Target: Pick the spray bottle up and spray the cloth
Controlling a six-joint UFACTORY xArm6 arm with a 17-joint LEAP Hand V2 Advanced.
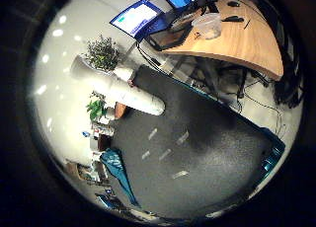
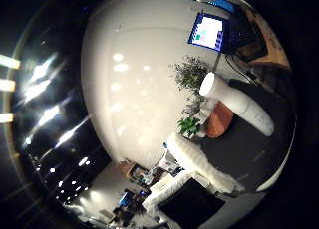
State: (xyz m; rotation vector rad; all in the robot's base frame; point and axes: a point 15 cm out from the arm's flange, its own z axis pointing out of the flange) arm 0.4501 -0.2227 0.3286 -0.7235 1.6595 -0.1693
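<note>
A white spray bottle shows in both views. A crumpled teal cloth (image 1: 114, 164) lies at the edge of the dark grey mat (image 1: 197, 153), beside some clutter. My hand (image 2: 199, 164) shows as a white ribbed finger stretched out straight, with a black part beside it. Nothing is held in it. The palm is well away from the mat and looks across the room. The spray bottle stands at the mat's far edge.
A wooden desk (image 1: 247, 44) beyond the mat carries a laptop, a screen (image 1: 136, 17) and a clear plastic tub (image 1: 207, 25). Potted plants (image 1: 102, 53) and an orange object (image 2: 219, 120) stand near the white spray bottle. Short pale tape strips mark the mat.
</note>
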